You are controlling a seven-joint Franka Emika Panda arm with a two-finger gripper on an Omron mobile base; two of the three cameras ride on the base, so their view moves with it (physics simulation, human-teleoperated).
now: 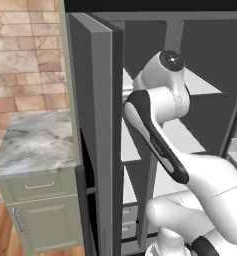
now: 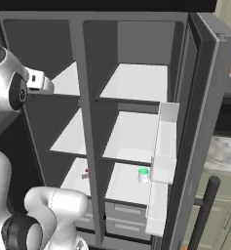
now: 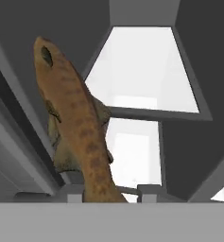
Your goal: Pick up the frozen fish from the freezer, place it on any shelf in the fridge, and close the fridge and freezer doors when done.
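Clamping the frozen fish (image 3: 80, 127) near its tail, the nearly shut pincer (image 3: 106, 193) carries it lengthwise, head foremost, aimed into the freezer (image 3: 146, 66) over a narrow white shelf (image 3: 142, 71), probably so it clears the divider toward the fridge (image 2: 136, 83).

fish (image 3: 80, 132) between fingers (image 3: 72, 194) | bottle (image 2: 143, 174) on fridge shelf (image 2: 124, 183)

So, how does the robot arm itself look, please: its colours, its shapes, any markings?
The arm has glossy white, rounded links with a long black inlay on one link and dark round joint caps. The gripper shows small grey, blocky fingertips. No cables or lettering are visible.
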